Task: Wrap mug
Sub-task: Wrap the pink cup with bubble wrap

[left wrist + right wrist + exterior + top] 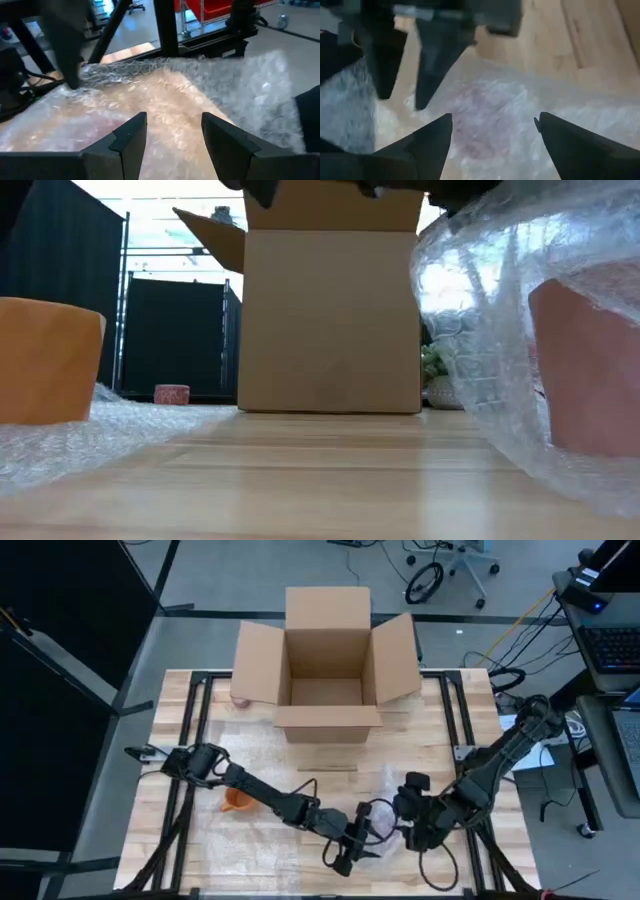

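An open brown cardboard box (327,665) stands at the far middle of the wooden table (170,755). Nearer than the box, a clear bubble-wrap sheet (290,795) lies with an orange cup (236,801) on it, and the reddish mug (590,365) sits bundled in wrap. Just beside the bundle, the left gripper (352,845) and right gripper (412,823) both hover with fingers spread apart.

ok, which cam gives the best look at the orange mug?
Low view: the orange mug fills the left edge, standing on bubble wrap, unobstructed. High view shows only a small orange patch partly under the left arm. Neither wrist view shows it.
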Controlling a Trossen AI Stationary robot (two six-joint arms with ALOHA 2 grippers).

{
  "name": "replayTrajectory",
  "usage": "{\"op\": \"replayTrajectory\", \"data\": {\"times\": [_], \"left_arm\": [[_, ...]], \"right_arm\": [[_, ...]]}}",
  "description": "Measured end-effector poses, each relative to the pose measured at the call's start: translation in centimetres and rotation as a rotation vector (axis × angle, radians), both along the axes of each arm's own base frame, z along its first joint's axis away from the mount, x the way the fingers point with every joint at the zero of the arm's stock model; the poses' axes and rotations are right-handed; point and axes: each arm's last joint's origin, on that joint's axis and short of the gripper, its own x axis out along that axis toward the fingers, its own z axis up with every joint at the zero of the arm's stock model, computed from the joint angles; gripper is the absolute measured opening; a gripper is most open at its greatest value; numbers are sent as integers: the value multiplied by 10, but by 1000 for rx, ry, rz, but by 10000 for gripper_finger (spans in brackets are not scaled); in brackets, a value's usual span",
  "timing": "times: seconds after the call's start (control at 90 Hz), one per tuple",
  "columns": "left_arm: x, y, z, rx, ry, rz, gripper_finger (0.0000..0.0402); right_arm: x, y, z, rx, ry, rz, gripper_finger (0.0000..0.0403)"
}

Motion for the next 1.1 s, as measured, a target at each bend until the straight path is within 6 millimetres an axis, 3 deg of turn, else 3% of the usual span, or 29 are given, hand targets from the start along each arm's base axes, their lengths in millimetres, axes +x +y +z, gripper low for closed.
{"op": "replayTrajectory", "data": {"times": [0.267, 0.5, 0.889, 1.1], "left_arm": [[1, 3, 1, -2, -4, 4, 178], [1, 2, 1, -3, -1, 4, 178], [1, 2, 2, -4, -6, 4, 178], [1, 3, 1, -13, -1, 9, 178]], "right_arm": [[18, -17, -3, -11, -7, -72, 281], [37, -17, -32, -41, 126, -68, 281], [26, 0, -43, -47, 210, -70, 281], [27, -6, -67, -54, 270, -110, 281]]}}
